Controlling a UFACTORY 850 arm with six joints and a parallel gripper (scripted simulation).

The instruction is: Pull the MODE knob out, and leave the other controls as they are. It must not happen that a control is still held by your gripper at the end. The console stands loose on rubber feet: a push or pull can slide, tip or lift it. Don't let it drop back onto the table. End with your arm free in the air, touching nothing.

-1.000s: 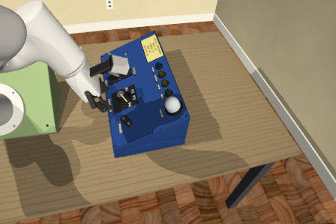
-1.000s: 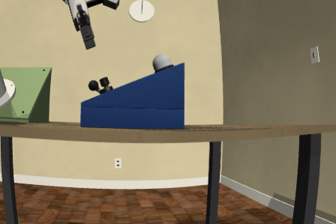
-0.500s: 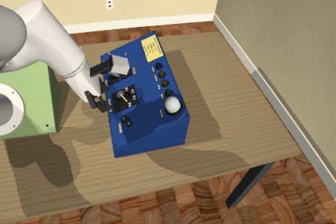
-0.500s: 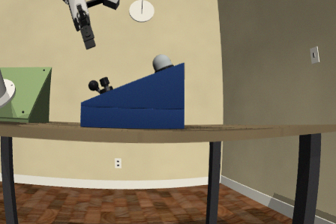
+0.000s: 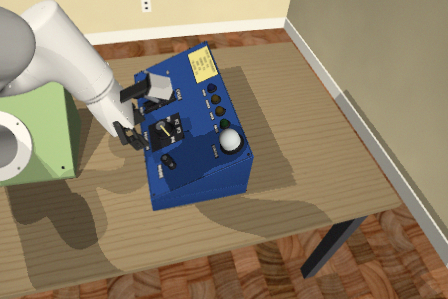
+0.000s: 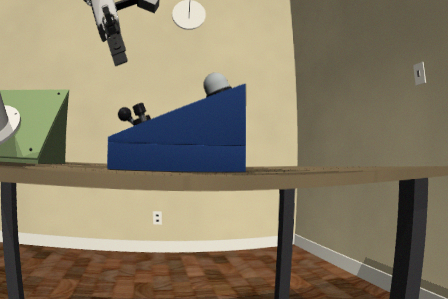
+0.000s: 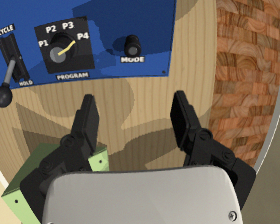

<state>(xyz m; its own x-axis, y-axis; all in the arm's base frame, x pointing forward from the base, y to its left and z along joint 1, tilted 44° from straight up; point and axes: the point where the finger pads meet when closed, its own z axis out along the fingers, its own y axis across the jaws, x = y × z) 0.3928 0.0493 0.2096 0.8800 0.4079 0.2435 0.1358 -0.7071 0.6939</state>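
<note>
The claw (image 7: 136,123) hangs partly open with nothing between its fingers, poised high above the tabletop (image 5: 310,128) off the low front edge of the blue console (image 5: 220,183). The MODE knob (image 7: 131,46), small and black, sits near that low edge, beside the PROGRAM selector (image 7: 59,52) with its yellow pointer. Farther along stands the black CYCLE lever (image 7: 7,78). A white dome (image 5: 230,140) rises at the console's high end.

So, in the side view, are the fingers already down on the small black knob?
No, the gripper hangs well above the blue console, with open air between its fingers and the knob.
</note>
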